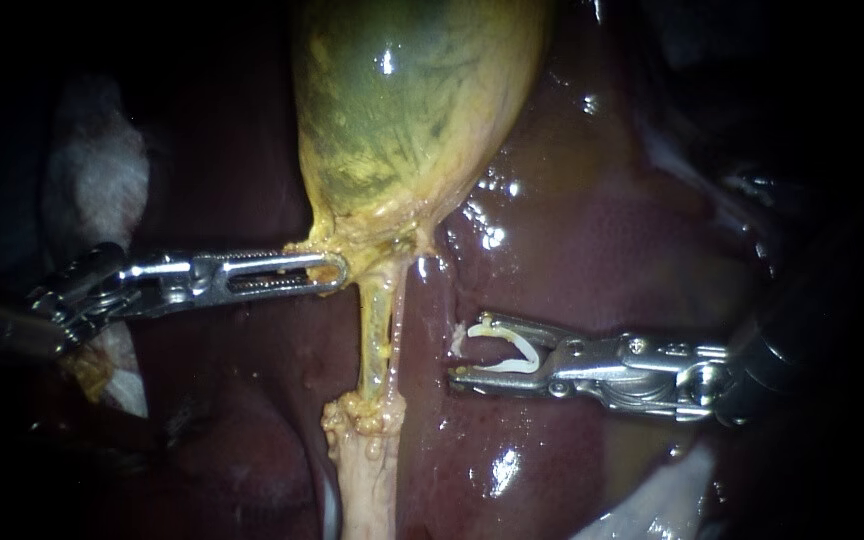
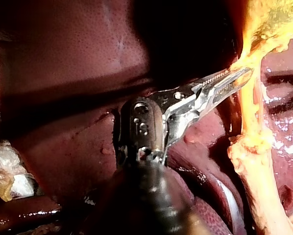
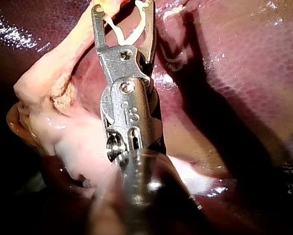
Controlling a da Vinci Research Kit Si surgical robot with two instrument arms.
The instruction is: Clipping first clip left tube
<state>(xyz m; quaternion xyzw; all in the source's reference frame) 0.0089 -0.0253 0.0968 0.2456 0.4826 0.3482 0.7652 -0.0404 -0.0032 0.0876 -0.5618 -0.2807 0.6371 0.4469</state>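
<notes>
The left instrument came in from the left, and its slotted metal jaws were pressed together on the yellow tissue at the narrow lower end of the green-yellow gallbladder. The left wrist view showed the same grip, with the jaw tips pinching that tissue just above where it thinned out.

From that narrow end a thin yellow tube ran down to a pale, lumpy stump of tissue, stretched straight over the glistening dark red liver.

The right instrument came in from the right with its jaws spread wide. They held a white V-shaped clip between them, each jaw lying against one arm of the clip. The clip's open mouth faced the tube. It stood near the tube on the right, apart from it and not around it, with bare liver showing between them.

A wad of white gauze lay in the dim far left.
</notes>
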